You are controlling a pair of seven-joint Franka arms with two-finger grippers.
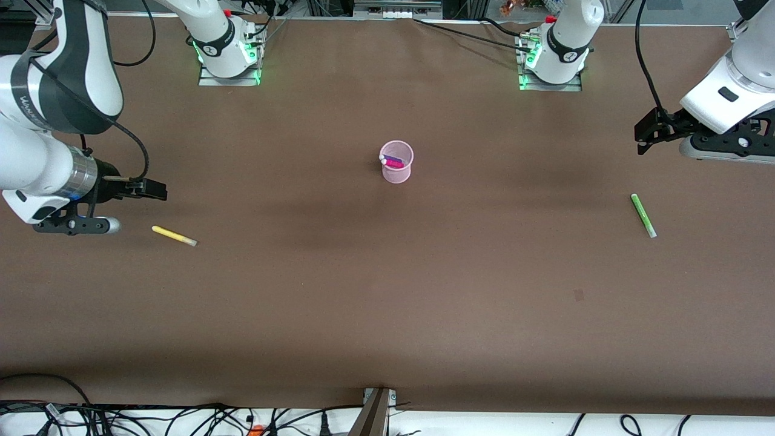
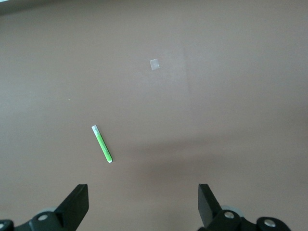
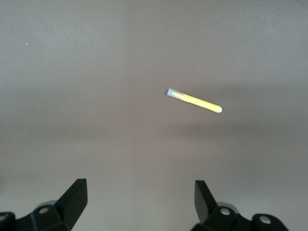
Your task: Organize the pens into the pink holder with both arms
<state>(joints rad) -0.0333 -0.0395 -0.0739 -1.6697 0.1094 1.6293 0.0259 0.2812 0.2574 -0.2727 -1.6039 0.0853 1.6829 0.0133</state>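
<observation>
While both arms hang in the air at their own ends of the brown bench (image 1: 387, 315), two pens lie flat on it. The slim yellow marker pen (image 1: 174, 235) rests toward the right arm's end, its long axis slanting, pale cap toward the front camera and the bench's middle. The slim bright green marker pen (image 1: 643, 215) lies toward the left arm's end, steeply slanted, pale cap nearer the front camera.

The small translucent pale-pink plastic cup (image 1: 396, 162) stands upright mid-bench, well apart from both. In it lean a magenta-pink pen (image 1: 396, 164) and a dark purple pen (image 1: 392, 159), side by side.

The right gripper (image 1: 156, 191) hovers just by the yellow pen, jaws apart and empty. The left gripper (image 1: 646, 134) hovers over bare bench near the green pen, jaws apart and empty.
</observation>
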